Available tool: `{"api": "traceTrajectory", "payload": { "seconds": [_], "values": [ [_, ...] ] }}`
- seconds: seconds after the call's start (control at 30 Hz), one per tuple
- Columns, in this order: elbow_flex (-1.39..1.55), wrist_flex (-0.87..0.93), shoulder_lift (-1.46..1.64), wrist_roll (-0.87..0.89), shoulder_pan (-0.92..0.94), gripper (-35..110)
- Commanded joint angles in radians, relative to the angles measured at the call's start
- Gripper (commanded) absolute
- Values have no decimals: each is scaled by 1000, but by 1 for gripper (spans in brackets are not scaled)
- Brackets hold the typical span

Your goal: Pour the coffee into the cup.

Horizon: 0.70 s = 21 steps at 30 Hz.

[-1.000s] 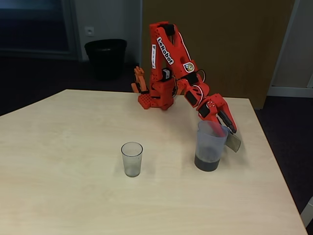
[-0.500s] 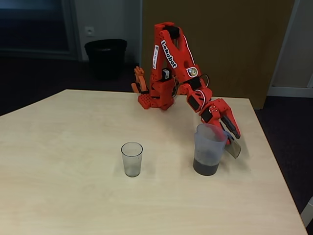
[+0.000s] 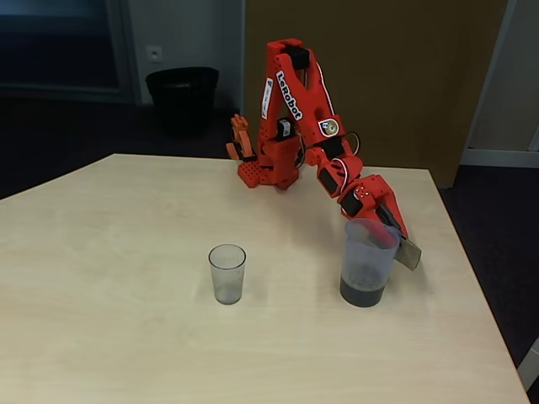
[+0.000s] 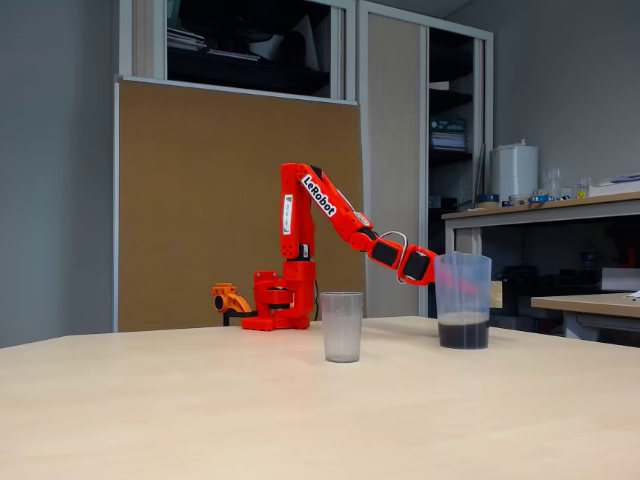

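A black waste bin (image 3: 182, 98) stands on the floor behind the pale desk (image 3: 126, 337). Nothing lies between the empty clear cup (image 3: 227, 273) and the jug (image 3: 367, 261), which holds dark coffee (image 3: 363, 293) at its bottom. The pincer (image 3: 396, 236) pinches the jug's handle tab.
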Motion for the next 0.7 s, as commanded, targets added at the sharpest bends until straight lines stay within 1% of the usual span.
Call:
{"api": "traceTrajectory", "payload": {
  "seconds": [0.0,0.1,0.23,0.5,0.67],
  "values": [
    [-3,-49,31,-20,11,0],
    [-2,-41,40,-38,21,0],
    [-14,17,77,21,34,0],
    [-74,195,176,44,83,0],
    [-114,275,215,52,106,0]
  ]
}}
